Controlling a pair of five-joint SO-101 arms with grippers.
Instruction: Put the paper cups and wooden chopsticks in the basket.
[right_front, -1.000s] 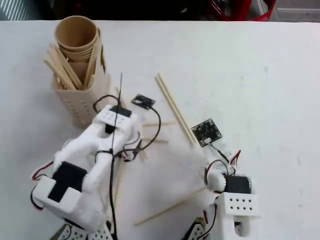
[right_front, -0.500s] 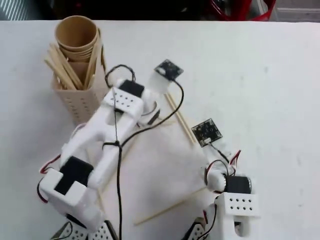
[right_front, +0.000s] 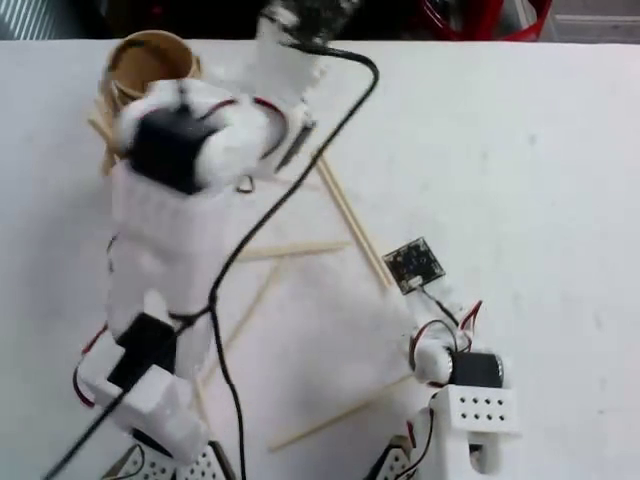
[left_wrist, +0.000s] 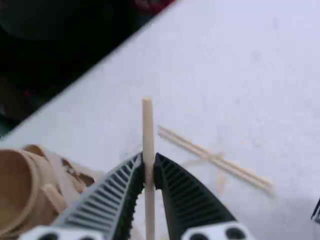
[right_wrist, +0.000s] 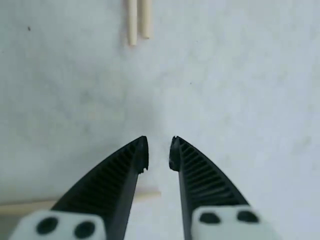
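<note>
My left gripper is shut on a wooden chopstick that stands up between its jaws. In the high view the left gripper hangs above the table just right of the stacked paper cups, which sit in the basket with the arm hiding most of it. The cups lie close beside the gripper. A pair of chopsticks lies on the table, and single chopsticks lie nearer the arms. My right gripper hovers low over bare table, open a little, with nothing between its jaws.
The pair of chopsticks' ends lie just ahead of the right gripper. Another chopstick slants beside the left arm's base. The table's right half is bare white surface. Dark clutter lies beyond the far table edge.
The left arm has risen and swung toward the far edge, from low over the loose chopsticks to beside the cups, with a chopstick in its jaws. The right arm has stayed still.
</note>
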